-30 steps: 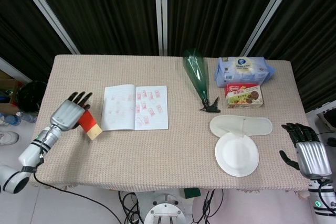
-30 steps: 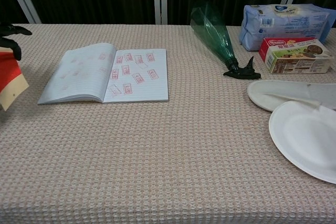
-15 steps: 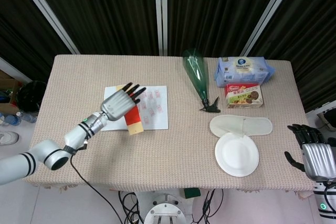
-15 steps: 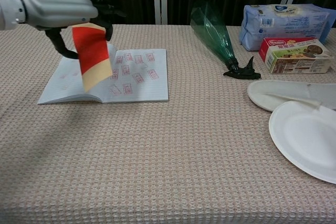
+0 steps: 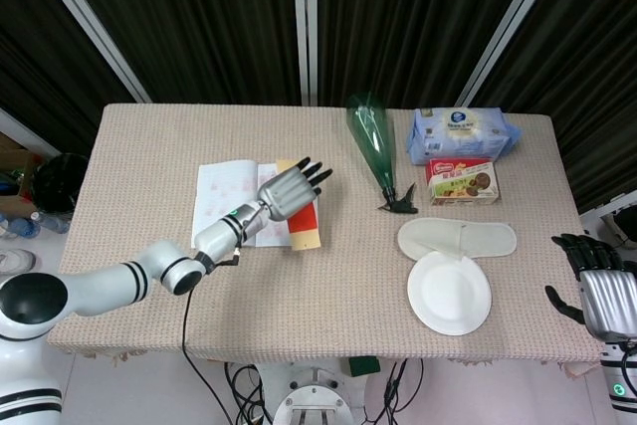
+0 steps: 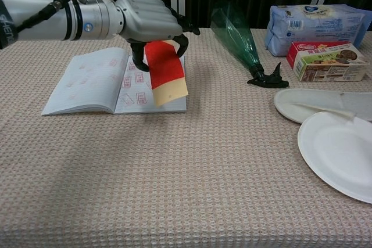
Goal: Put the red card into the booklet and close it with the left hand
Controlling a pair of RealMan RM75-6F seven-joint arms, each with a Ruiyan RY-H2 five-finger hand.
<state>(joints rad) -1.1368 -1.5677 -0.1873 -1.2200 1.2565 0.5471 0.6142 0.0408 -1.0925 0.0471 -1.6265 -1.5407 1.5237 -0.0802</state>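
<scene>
The booklet (image 5: 224,202) (image 6: 87,81) lies open on the left half of the table, with red stamps printed on its pages. My left hand (image 5: 290,189) (image 6: 150,20) hovers over its right page and holds the red card (image 5: 306,223) (image 6: 165,72), which has a pale yellow lower end. The card hangs down over the right page's outer edge, its tip close to the paper. My right hand (image 5: 602,296) shows only in the head view, off the table's right front corner, fingers apart and holding nothing.
A green plastic bottle (image 5: 374,145) (image 6: 239,39) lies right of the booklet. A blue packet (image 5: 461,133), a biscuit box (image 5: 463,182), a white slipper (image 5: 457,238) and a paper plate (image 5: 449,293) fill the right side.
My left hand has carried the red card rightward, from the table's left edge, across the booklet to its right page. The right hand has drifted slightly right.
</scene>
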